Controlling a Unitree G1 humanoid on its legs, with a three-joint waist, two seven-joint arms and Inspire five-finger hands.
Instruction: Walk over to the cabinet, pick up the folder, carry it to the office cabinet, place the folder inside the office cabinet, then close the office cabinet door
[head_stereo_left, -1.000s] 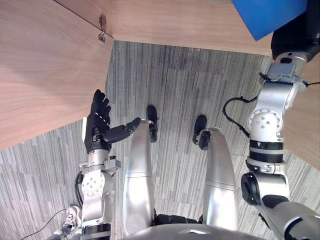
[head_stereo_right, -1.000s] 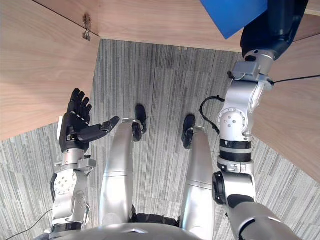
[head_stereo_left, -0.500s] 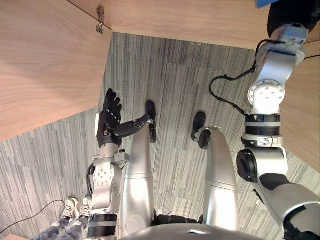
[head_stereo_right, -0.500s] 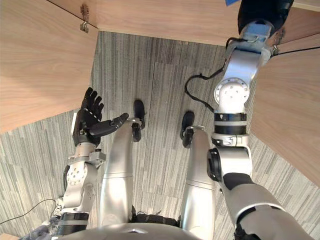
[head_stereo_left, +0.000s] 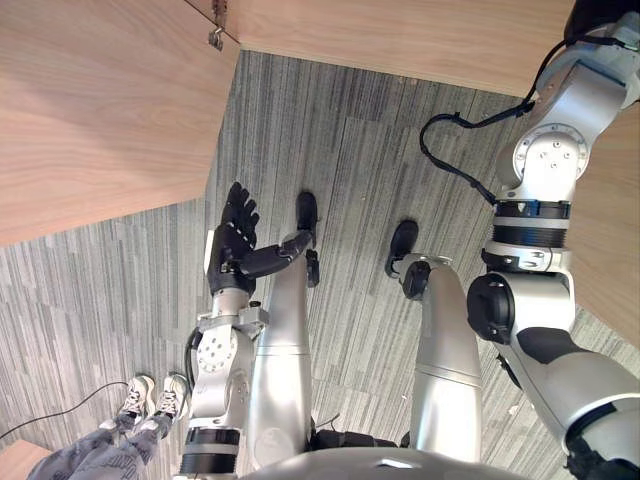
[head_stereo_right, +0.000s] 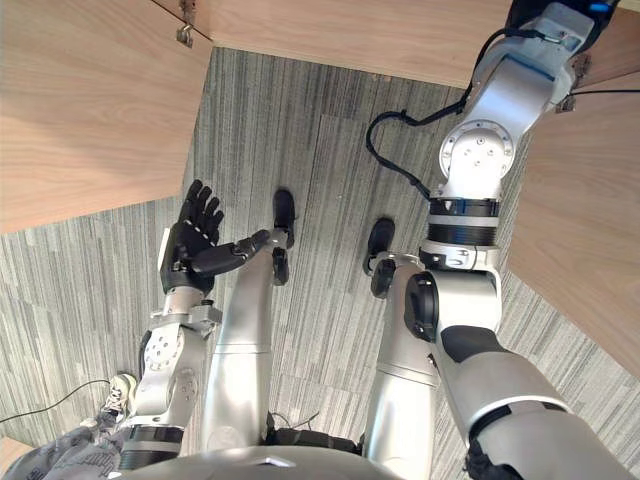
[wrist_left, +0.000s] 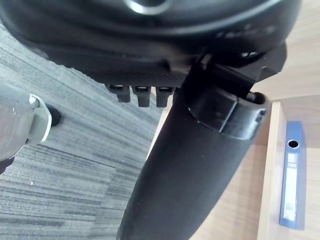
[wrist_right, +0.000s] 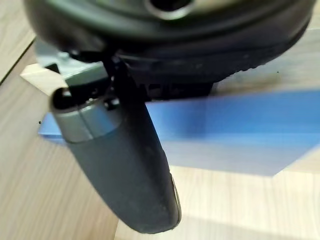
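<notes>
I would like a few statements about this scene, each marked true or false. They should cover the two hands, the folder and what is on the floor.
1. The left hand is open, its fingers are straight, and it holds nothing. True.
2. The folder next to the right hand is red. False: it is blue.
3. A person's white shoes stand on the grey carpet at the robot's left. True.
4. The folder lies on the carpet. False: it shows against a wooden surface, close to the right hand.
</notes>
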